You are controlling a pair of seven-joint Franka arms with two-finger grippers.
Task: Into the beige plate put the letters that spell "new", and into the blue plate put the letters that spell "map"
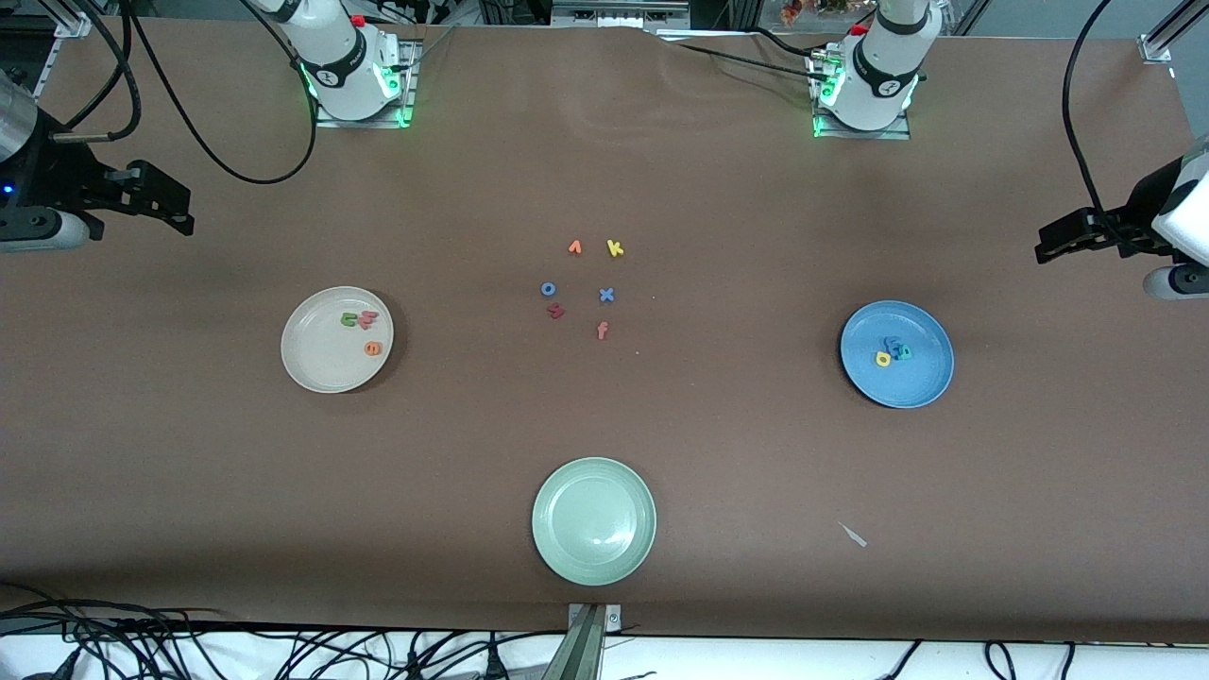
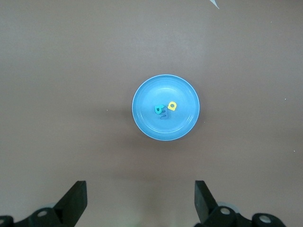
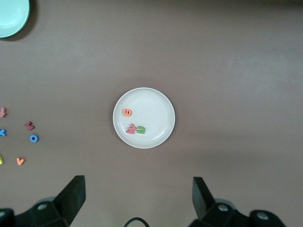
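Note:
The beige plate lies toward the right arm's end of the table. In it are the green n, salmon w and orange e. The blue plate lies toward the left arm's end and holds the blue m, teal a and yellow p. My right gripper hangs high over bare table at its own end, open and empty. My left gripper hangs likewise at its end, open and empty.
A pale green plate sits nearest the front camera, mid-table. Loose letters lie in the middle: orange v, yellow k, blue o, blue x, a dark red letter, salmon f. A white scrap lies near the front edge.

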